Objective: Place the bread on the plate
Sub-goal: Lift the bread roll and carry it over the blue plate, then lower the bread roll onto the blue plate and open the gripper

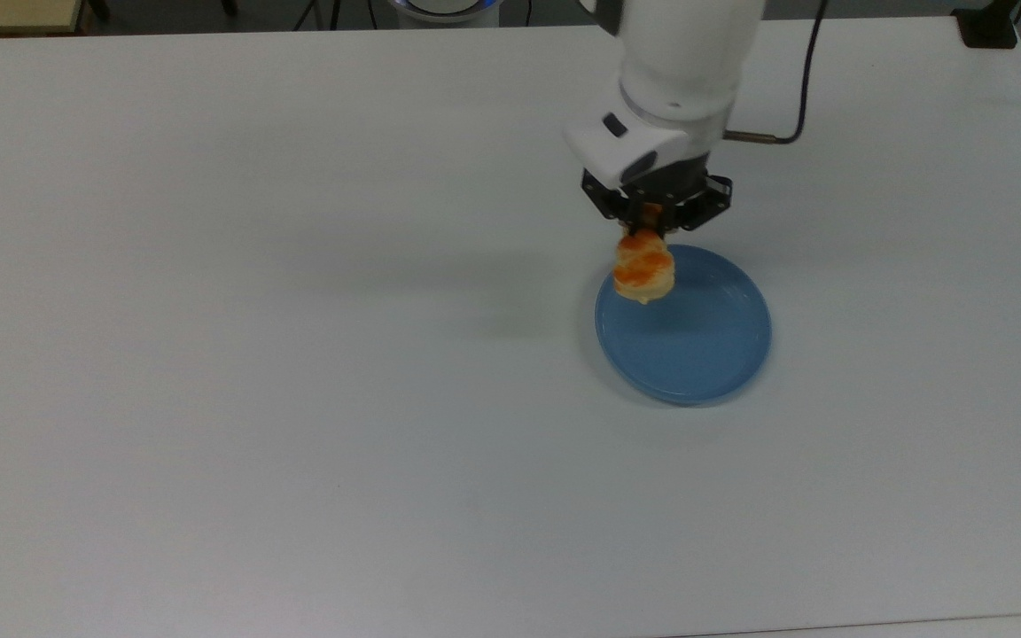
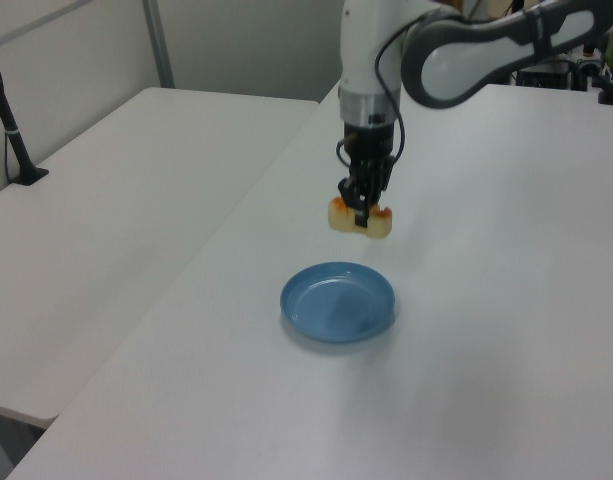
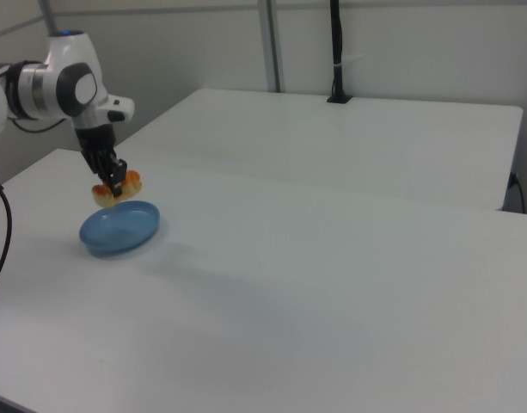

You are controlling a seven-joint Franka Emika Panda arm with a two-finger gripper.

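Bread: pale yellow, orange-brown glazed top.
Plate: plain light blue.
Gripper: black.
Arm: white casing with grey joint sections; black cable.
Table: plain white.
Post: black.

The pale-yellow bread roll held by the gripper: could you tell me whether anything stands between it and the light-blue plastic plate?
Nothing visible does. The gripper holds the pale-yellow bread roll in the air near the round light-blue plastic plate, whose dish is bare.
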